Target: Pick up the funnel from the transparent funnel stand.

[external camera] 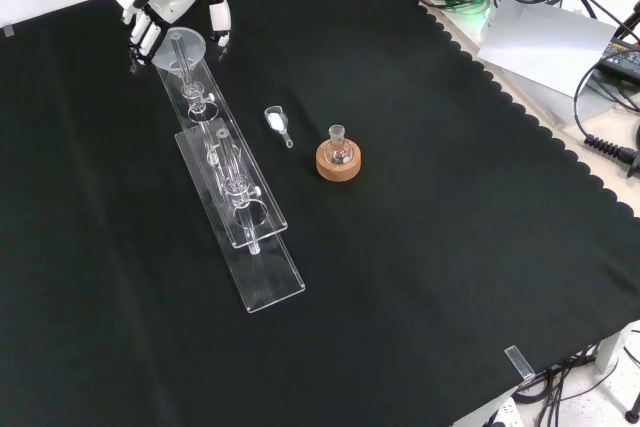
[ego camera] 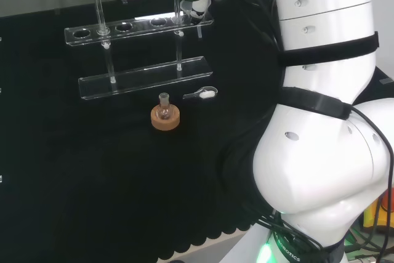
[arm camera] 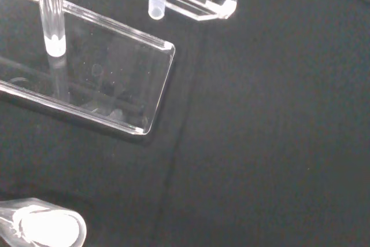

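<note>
Flask (external camera: 337, 143) on cork ring (external camera: 338, 162), scoop (external camera: 277, 123)

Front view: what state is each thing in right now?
Funnel: upright, seated in the stand's far end.
Stand: flat on the cloth.
Hand: around the funnel's rim, fingers straddling it; grip not clear.
Flask: upright on its cork ring.
Scoop: lying on the cloth, holds white powder.

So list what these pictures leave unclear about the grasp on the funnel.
- Front view: the robot hand sits around the funnel at the stand's far end; contact can't be made out.
- Head view: the arm's white links and cables cover much of the robot hand.
- Wrist view: the funnel's rim and the grip on it are out of view.
</note>
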Action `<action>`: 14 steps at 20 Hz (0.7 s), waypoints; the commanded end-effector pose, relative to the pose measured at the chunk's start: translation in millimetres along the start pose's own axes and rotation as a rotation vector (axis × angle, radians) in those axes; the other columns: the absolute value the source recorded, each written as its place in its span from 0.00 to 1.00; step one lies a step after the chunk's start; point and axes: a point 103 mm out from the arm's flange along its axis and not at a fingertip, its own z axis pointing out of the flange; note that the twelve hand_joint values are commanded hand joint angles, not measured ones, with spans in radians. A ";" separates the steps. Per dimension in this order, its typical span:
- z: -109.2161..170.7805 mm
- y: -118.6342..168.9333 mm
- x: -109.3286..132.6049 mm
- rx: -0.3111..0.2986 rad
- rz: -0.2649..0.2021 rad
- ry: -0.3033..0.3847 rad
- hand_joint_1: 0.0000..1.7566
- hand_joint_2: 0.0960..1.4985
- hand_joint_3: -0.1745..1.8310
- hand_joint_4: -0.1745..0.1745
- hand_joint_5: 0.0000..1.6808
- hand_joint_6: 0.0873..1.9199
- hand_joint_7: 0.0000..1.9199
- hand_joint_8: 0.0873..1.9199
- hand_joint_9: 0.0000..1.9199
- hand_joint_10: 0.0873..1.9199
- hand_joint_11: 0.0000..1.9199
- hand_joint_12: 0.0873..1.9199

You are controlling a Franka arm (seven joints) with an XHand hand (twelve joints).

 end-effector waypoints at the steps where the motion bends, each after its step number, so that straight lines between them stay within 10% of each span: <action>1: -6.9 -3.7 0.4 -0.079 0.034 -0.043 0.44 0.44 0.36 0.61 0.27 0.00 0.24 0.31 0.43 0.26 0.25 0.66; 7: -22.8 -17.8 -2.5 -0.164 0.082 -0.080 0.47 0.46 0.36 0.59 0.41 0.30 0.34 0.34 0.51 0.22 0.31 0.63; 14: -44.1 -38.7 -11.8 -0.178 0.105 -0.084 0.49 0.46 0.37 0.55 0.42 0.39 0.35 0.36 0.53 0.22 0.34 0.61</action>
